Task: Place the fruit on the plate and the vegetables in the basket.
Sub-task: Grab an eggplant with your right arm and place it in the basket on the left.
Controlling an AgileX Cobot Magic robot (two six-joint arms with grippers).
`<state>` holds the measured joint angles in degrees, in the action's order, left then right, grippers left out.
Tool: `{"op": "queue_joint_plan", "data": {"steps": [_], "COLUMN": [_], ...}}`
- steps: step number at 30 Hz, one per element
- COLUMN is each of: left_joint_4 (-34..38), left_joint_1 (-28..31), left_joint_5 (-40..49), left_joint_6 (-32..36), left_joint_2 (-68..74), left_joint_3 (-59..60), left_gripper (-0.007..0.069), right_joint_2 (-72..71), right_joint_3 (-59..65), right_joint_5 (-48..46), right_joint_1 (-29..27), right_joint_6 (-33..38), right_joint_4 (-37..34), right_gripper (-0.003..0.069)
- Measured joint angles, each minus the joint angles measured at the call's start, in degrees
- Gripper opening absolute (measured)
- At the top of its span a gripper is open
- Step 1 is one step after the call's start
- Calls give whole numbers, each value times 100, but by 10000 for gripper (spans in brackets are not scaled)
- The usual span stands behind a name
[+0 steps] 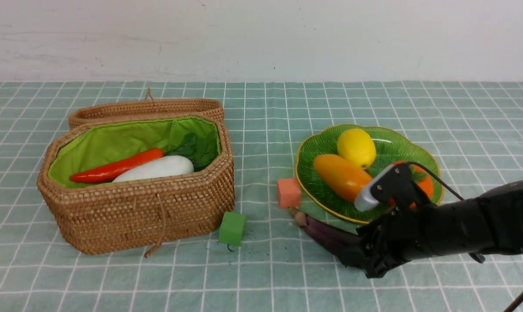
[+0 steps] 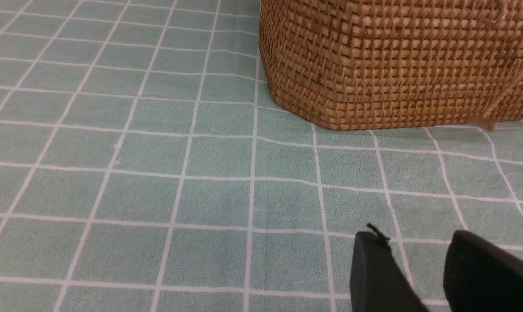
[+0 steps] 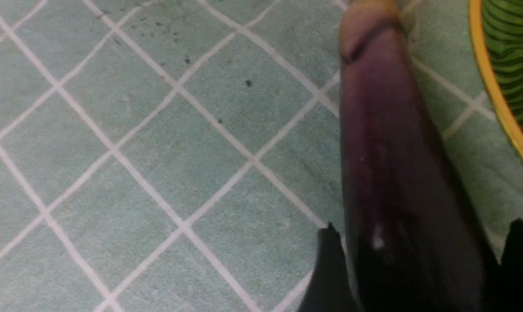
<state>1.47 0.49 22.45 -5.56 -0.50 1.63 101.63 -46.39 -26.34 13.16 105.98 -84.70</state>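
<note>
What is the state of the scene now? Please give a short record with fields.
basket: lid open, holds red chili pepper and white radish
plate: holds lemon, mango, persimmon
eggplant: on the cloth beside the plate, between the right gripper fingers
right gripper: jaws around the eggplant, grip not confirmed
left gripper: empty, near the basket
cubes: pink cube and green cube on the cloth

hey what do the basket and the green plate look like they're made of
The basket looks like woven wicker or rattan: tan strands in a tight, matte weave, with a bright green cloth lining inside. The plate looks like glazed ceramic, though glossy plastic can't be ruled out: shiny highlights, moulded leaf ribs and a thin gold rim.
</note>
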Motion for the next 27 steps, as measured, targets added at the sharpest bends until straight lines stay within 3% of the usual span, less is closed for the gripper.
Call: {"op": "queue_joint_plan", "data": {"steps": [2, 19, 27], "left_joint_4": [0, 0, 0], "left_joint_1": [0, 0, 0], "left_joint_5": [0, 0, 0], "left_joint_6": [0, 0, 0], "left_joint_2": [0, 0, 0], "left_joint_3": [0, 0, 0], "left_gripper": [237, 238, 238], "right_joint_2": [0, -711, -837], "right_joint_3": [0, -153, -728], "right_joint_5": [-157, -758, -1249], "right_joint_1": [0, 0, 0], "right_joint_6": [-7, -1496, -2075], "right_joint_4": [149, 2215, 2730], "right_gripper": [395, 395, 395]}}
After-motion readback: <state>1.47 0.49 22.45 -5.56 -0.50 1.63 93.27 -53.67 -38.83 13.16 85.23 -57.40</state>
